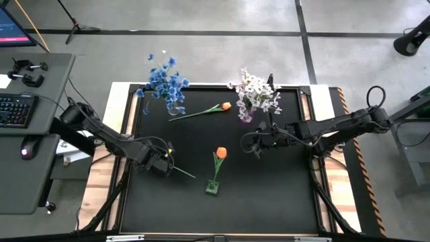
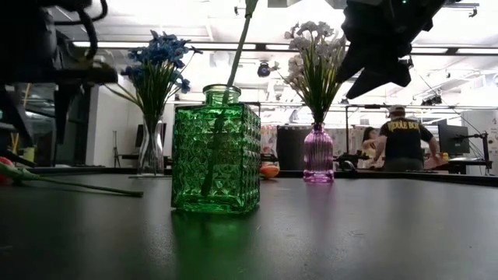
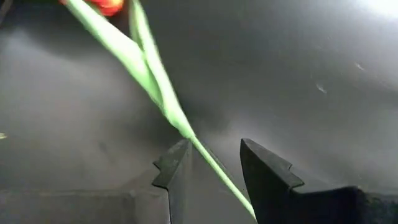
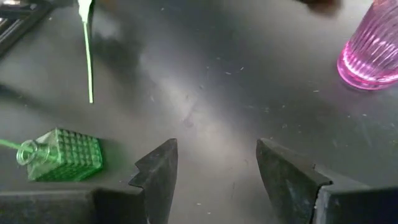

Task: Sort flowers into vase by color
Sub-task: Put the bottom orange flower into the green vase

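Observation:
An orange tulip [image 3: 109, 5] lies on the black table [image 1: 282, 195] at the left. Its green stem [image 1: 185, 172] runs out toward the green vase [image 1: 212, 187]. My left gripper [image 3: 214, 165] points down over that stem, open, one finger on each side. A second tulip [image 1: 220, 153] stands in the green vase [image 2: 216, 148]. A third [image 1: 226, 105] lies flat at the back. Blue flowers [image 1: 164, 82] stand in a clear vase, white ones [image 1: 254, 89] in the pink vase [image 4: 373, 53]. My right gripper [image 4: 214, 165] hovers open and empty between the pink and green vases. My left gripper comes at the lying tulip's stem [image 3: 202, 152] from above, the fingers lying across it. The stem runs right past one fingertip [image 3: 180, 155]. I cannot tell whether that fingertip touches it.
Bare black table lies in front of and right of the green vase. A desk with a keyboard [image 1: 17, 107] stands left of the table. Beyond the far edge, a person [image 2: 403, 140] stands in the room.

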Robot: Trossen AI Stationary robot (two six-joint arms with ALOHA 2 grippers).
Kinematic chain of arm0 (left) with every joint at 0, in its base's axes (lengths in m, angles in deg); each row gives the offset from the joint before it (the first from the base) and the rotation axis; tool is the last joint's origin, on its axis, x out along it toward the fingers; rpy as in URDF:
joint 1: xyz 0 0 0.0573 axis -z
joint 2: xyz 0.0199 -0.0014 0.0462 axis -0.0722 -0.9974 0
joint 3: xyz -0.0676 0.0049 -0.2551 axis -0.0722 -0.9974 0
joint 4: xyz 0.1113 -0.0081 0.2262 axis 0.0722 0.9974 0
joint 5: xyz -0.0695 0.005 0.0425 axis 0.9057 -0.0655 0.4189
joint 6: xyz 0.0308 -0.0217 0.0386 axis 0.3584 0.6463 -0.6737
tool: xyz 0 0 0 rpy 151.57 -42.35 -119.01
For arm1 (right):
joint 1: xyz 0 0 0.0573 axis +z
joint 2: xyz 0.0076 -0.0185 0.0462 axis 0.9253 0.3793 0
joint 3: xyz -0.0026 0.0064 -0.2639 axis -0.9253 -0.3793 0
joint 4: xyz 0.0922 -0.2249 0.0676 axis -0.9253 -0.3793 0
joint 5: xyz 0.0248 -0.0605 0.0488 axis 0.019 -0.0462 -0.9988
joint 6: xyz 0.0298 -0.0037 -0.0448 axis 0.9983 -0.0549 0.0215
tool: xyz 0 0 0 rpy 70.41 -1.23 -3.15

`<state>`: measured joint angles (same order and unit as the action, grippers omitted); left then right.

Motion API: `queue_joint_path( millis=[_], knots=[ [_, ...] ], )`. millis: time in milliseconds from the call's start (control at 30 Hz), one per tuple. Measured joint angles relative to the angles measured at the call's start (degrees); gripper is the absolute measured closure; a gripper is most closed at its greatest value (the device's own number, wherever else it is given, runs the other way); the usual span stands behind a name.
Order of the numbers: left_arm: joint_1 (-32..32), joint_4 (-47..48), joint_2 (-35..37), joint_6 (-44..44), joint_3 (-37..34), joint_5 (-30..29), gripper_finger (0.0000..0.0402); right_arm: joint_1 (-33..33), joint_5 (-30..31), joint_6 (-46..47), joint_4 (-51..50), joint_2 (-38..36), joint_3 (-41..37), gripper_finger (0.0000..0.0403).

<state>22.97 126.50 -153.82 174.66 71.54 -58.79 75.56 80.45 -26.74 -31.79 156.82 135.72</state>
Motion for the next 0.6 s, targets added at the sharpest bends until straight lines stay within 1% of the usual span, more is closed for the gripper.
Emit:
queue_joint_path(
  millis=[67, 167, 200, 233, 333, 467, 533, 600],
  knots=[
    [-0.4, -0.3, -0.3, 1.4, -1.1, 2.7, 0.0275, -0.5, 0.0, 0.2, 0.0, 0.0, 0.0, 0.0197],
    [0.0, -0.1, -0.2, 6.5, -3.2, 12.2, 0.0275, -0.5, 0.0, 0.2, 0.1, 0.0, 0.0, 0.0197],
    [0.5, -0.1, -0.1, 8.3, -3.8, 14.7, 0.0275, -0.5, 0.0, 0.2, 0.1, 0.0, 0.0, 0.0197],
    [1.0, -0.2, 0.1, 9.5, -4.2, 15.9, 0.0275, -0.5, 0.0, 0.2, 0.1, 0.0, 0.0, 0.0197],
    [1.2, -2.5, 0.5, 10.2, -4.8, 15.5, 0.0275, -0.5, 0.0, 0.2, 0.1, 0.0, 0.0, 0.0197],
    [-1.2, -6.8, 0.7, 8.2, -5.0, 10.0, 0.0275, -0.5, 0.0, 0.2, 0.1, 0.0, 0.0, 0.0197],
    [-2.1, -7.3, 0.9, 7.7, -5.0, 9.2, 0.0275, -0.5, 0.0, 0.2, 0.2, 0.0, 0.0, 0.0197],
    [-2.7, -5.6, 0.9, 8.1, -5.0, 9.6, 0.0275, -0.5, 0.0, 0.2, 0.3, 0.0, 0.0, 0.0197]
  ],
)
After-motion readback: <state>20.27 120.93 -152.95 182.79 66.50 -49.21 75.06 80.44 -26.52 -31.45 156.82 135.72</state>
